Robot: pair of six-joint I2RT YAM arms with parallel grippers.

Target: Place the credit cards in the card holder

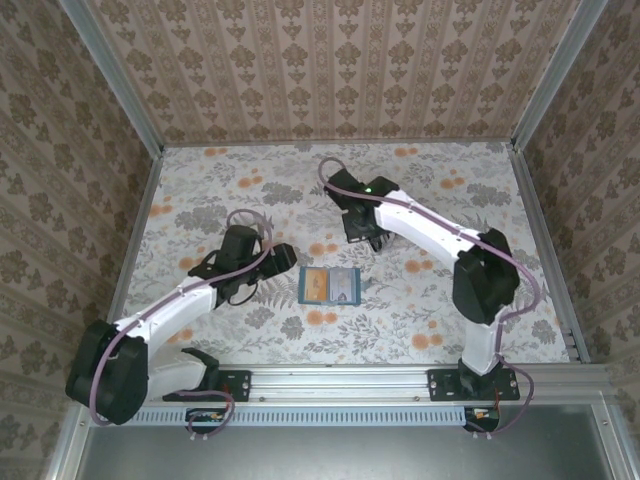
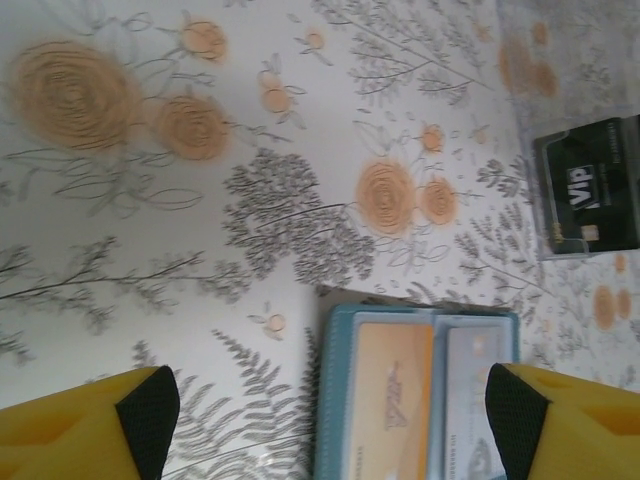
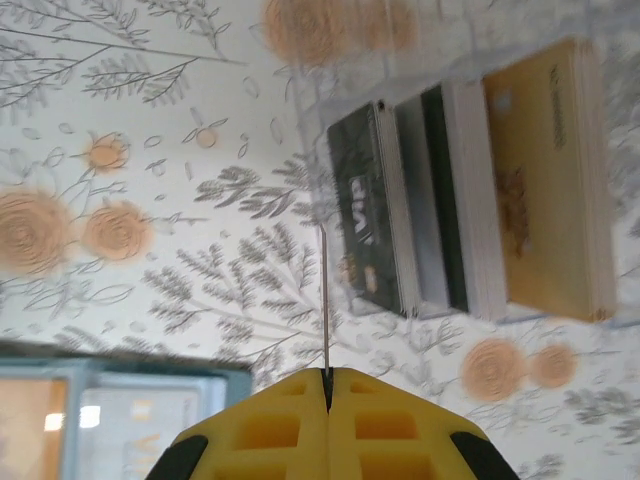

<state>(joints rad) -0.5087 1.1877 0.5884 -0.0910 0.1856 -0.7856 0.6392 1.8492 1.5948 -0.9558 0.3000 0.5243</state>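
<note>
The card holder [image 1: 330, 287] lies open and flat at the table's middle, a tan-yellow card [image 2: 392, 395] in its left pocket and a pale card [image 2: 468, 400] in its right. My left gripper [image 2: 330, 410] is open, hovering just left of the holder, with nothing between its fingers. My right gripper [image 3: 327, 375] is shut on a thin card [image 3: 325, 300] seen edge-on, standing straight out from the fingertips. It hangs behind the holder [image 3: 100, 420], over stacks of credit cards: dark grey [image 3: 370, 210], white [image 3: 465, 200] and tan-yellow [image 3: 540, 170].
The card stacks sit in a clear plastic tray [image 3: 310, 130], also seen at the left wrist view's right edge with a dark VIP card [image 2: 590, 190]. Metal rails and patterned walls [image 1: 330, 70] enclose the flowered table [image 1: 220, 190].
</note>
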